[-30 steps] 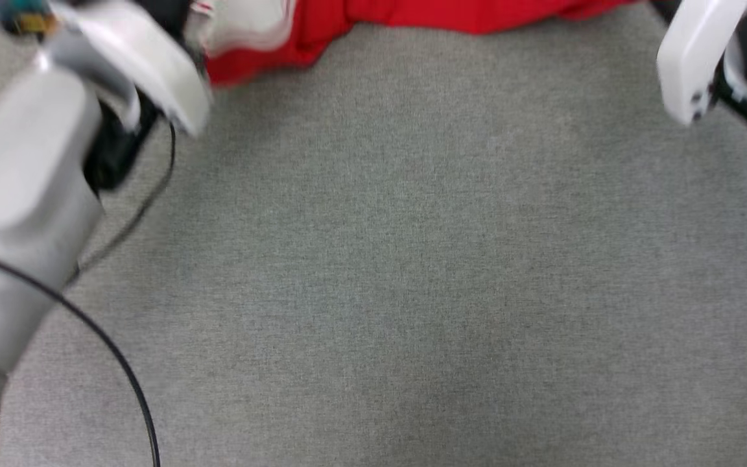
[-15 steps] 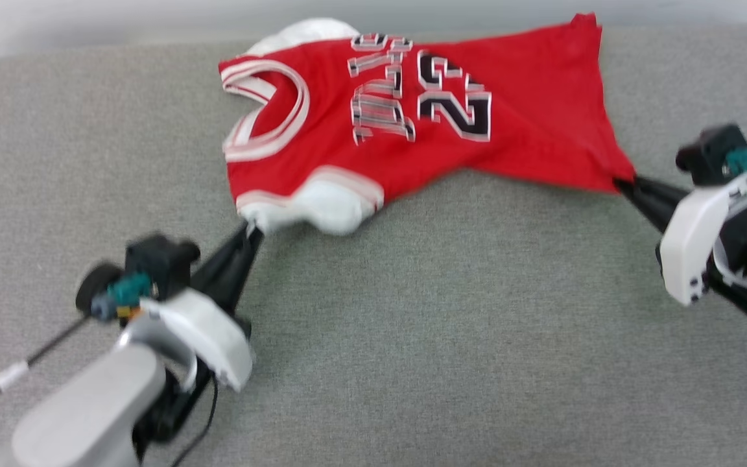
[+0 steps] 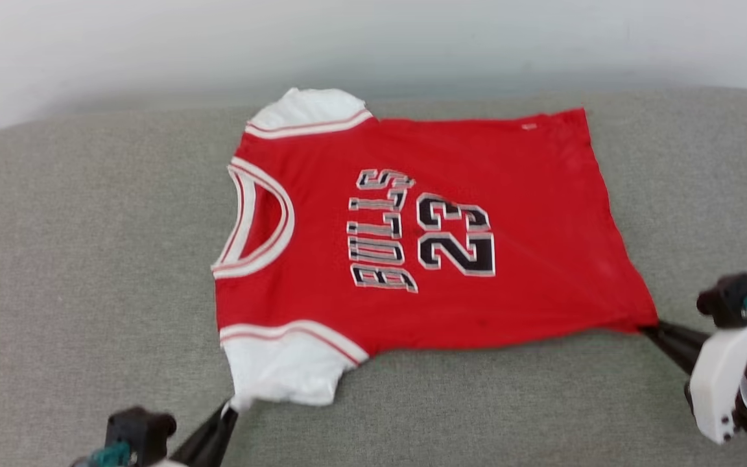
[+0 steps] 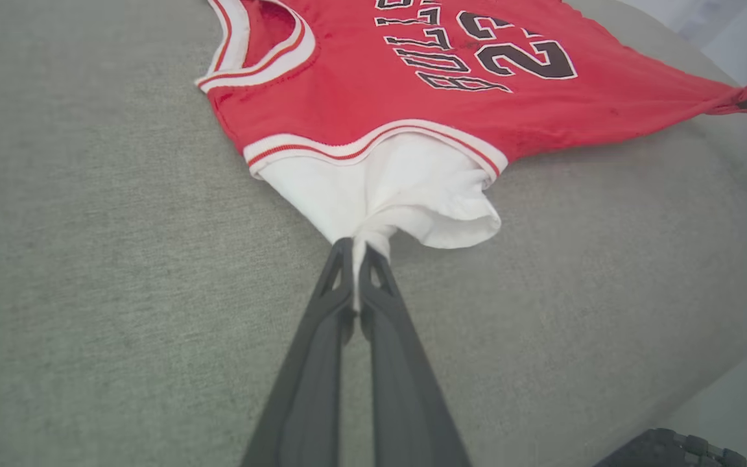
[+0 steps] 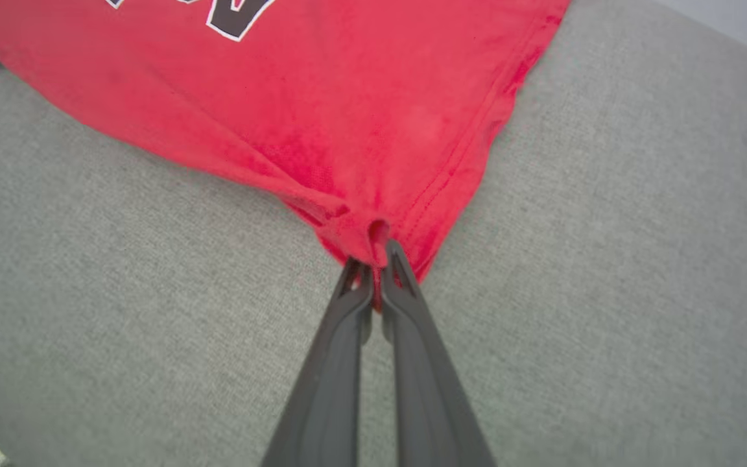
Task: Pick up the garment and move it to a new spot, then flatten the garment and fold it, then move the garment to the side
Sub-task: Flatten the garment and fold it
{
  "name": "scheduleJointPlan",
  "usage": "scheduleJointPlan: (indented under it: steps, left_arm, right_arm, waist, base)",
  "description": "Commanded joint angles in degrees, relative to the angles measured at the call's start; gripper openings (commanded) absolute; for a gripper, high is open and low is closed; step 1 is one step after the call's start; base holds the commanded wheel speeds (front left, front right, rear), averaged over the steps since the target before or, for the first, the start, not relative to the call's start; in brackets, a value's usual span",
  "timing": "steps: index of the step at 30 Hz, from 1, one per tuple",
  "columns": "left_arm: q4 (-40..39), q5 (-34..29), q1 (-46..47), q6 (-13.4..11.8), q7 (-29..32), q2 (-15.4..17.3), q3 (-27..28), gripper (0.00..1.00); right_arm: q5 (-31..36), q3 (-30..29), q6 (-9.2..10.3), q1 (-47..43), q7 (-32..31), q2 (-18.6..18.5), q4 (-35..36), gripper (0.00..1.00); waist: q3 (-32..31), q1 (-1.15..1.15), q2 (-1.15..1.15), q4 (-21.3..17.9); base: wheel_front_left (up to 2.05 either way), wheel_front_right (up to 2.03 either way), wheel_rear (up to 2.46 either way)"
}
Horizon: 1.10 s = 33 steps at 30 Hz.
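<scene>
Left gripper pinches the garment by its soft white sleeve, right gripper clamps a bunched red hem corner. It's lying front-up on the nubby grey cushion, way flatter than half a second ago.

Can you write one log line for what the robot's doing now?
red BULLS jersey T-shirt: face up on grey cushion | left gripper: shut on white sleeve | right gripper: shut on hem corner
</scene>
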<state>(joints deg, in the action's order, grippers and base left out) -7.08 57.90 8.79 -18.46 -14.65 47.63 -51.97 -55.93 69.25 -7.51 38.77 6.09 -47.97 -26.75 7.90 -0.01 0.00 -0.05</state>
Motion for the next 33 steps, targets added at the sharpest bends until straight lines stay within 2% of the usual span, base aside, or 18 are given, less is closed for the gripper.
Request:
scheduleJointPlan:
  steps: [1,9,17,23,33]
  left_arm:
    - [-0.34,0.24,-1.05,-0.33,-0.26,0.2,-0.1,0.0]
    - [-3.36,4.29,-11.56,-3.12,-0.47,0.79,0.39,0.0]
    - [-3.79,5.61,-15.46,-2.3,-0.52,0.73,-0.29,0.0]
    - [-2.44,1.84,-9.89,-0.11,-0.06,1.12,0.54,0.0]
    - [0.94,-3.12,6.57,4.46,4.03,0.26,3.33,0.0]
  right_arm:
    - [-0.13,-0.25,0.04,-1.12,0.28,-0.55,0.29,0.0]
    - [-1.14,-3.82,0.04,-12.05,-0.27,-3.64,4.11,0.0]
    - [-1.11,-8.14,0.04,-19.87,-2.61,-4.15,6.71,0.0]
    - [-0.52,-13.96,0.04,-19.62,-3.82,-3.26,8.4,0.0]
    - [2.46,-22.87,0.04,-16.22,-7.09,-1.88,11.66,0.0]
  waist:
    - [-0.84,0.01,0.0,0.0]
    - [-4.55,0.01,0.0,0.11]
    - [-5.13,0.01,0.0,0.51]
    - [-4.25,0.01,0.0,0.87]
    - [-0.46,0.01,0.0,-0.43]
  base:
    - [0.0,0.0,0.0]
    - [0.0,0.0,0.0]
    - [0.0,0.0,0.0]
    - [0.0,0.0,0.0]
    - [0.0,0.0,0.0]
